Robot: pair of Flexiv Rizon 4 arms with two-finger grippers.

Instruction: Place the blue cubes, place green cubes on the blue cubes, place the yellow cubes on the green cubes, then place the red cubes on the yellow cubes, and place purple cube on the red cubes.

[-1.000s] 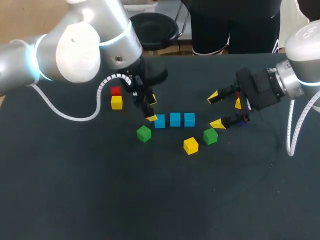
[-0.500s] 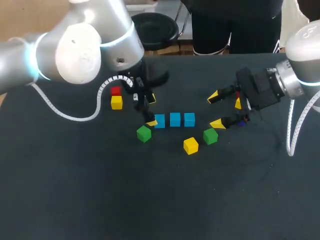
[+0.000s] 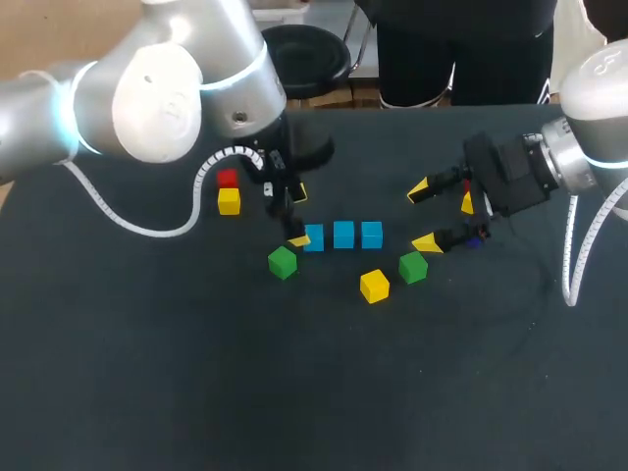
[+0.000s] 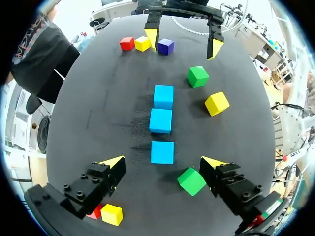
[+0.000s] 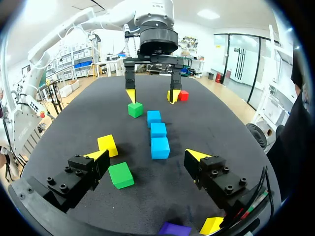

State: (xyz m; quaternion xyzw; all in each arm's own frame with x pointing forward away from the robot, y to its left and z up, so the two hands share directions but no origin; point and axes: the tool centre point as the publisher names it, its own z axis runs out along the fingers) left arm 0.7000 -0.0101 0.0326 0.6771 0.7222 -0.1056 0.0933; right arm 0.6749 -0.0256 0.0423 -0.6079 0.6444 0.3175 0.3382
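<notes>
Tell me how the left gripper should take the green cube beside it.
Come down from above with the left gripper and pinch two opposite side faces of the green cube. It lies flat, clear of neighbours, turned askew to the blue row, so the wrist likely needs rotating to match.

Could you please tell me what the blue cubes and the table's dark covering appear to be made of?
The blue cubes look like painted wood or hard plastic: flat even colour, crisp edges, slight sheen. The table covering seems a matte cloth or felt-like mat: dull black, faintly speckled, no reflections.
</notes>
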